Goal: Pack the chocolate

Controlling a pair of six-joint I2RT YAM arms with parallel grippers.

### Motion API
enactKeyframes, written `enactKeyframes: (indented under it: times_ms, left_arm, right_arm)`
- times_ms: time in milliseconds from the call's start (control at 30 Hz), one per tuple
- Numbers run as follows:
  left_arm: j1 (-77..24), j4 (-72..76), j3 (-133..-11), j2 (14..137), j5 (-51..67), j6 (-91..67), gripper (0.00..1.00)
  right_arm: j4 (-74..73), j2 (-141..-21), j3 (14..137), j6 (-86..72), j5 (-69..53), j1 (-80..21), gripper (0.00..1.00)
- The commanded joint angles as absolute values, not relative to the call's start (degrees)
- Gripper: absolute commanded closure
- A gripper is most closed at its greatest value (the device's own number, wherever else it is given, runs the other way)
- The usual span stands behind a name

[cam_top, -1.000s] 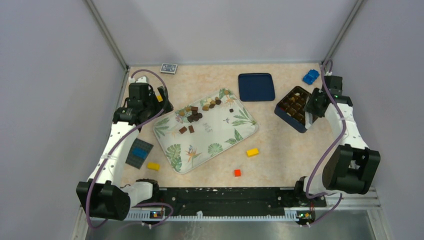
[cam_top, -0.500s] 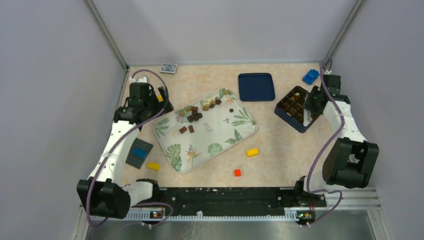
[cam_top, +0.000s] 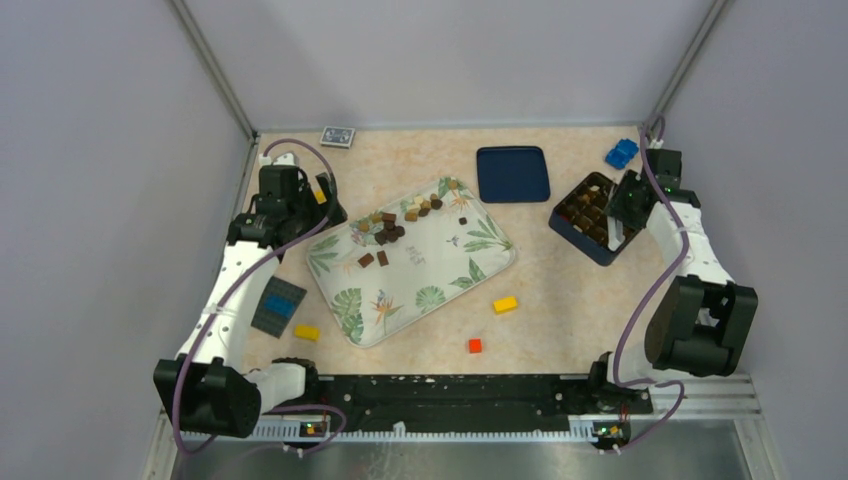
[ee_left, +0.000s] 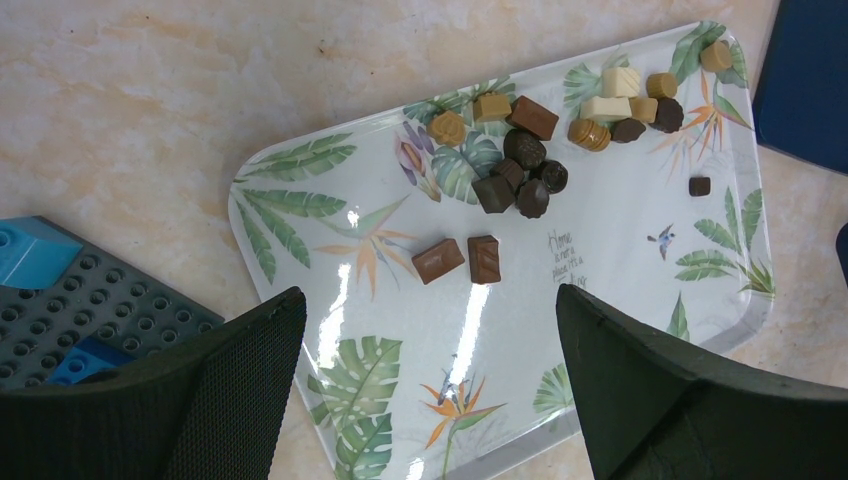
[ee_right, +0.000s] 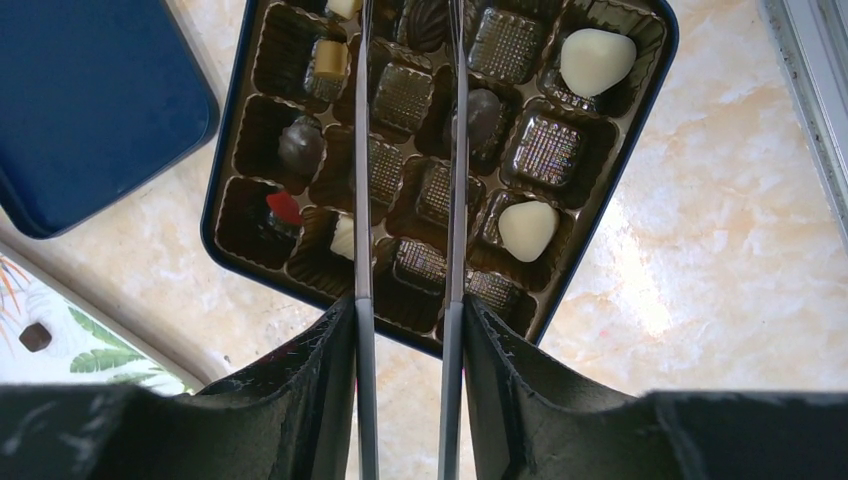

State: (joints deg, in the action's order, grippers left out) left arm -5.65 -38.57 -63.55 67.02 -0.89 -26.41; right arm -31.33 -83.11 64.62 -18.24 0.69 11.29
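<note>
Right jaws parted over box (ee_right: 545, 150) — left jaws wide near chocolate (ee_left: 495, 193) on tray (ee_left: 620, 260).

The top external camera sits high above and behind the arm bases, looking down and forward over the whole table (cam_top: 560, 300), left arm at left. The left wrist camera looks steeply down from fairly close, past its own left fingers (ee_left: 230, 370) at the bottom corners, onto the leaf-patterned tray (ee_left: 620, 240) and a grey baseplate (ee_left: 110, 310), both also in the top view. The right wrist camera looks straight down, very close, along its right fingers (ee_right: 500, 380), over the chocolate box (ee_right: 545, 150). It shares the box, the blue lid (ee_right: 90, 100) and a tray corner with the top view.
</note>
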Motion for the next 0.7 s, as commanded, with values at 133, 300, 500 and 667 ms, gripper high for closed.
enactKeyframes:
  times_ms: [133, 300, 500, 667]
  left_arm:
    - [-5.3, -36.6, -64.4, 66.1, -0.6, -26.2, 0.01]
    - [-5.3, -36.8, -64.4, 65.7, -1.0, -26.0, 0.01]
    - [-5.3, -37.1, -64.4, 65.2, -1.6, -26.1, 0.01]
    - [-5.3, -37.9, -64.7, 64.7, -2.5, -26.2, 0.01]
  right_arm:
    - [-28.8, -78.7, 67.1, -18.2, 0.3, 11.5, 0.64]
    - [-31.7, -73.6, 69.2, -17.1, -1.9, 8.4, 0.79]
    - [-34.9, -69.2, 69.5, -15.3, -3.1, -8.5, 0.85]
    - [-33.7, -70.3, 67.8, -15.9, -0.3, -30.2, 0.82]
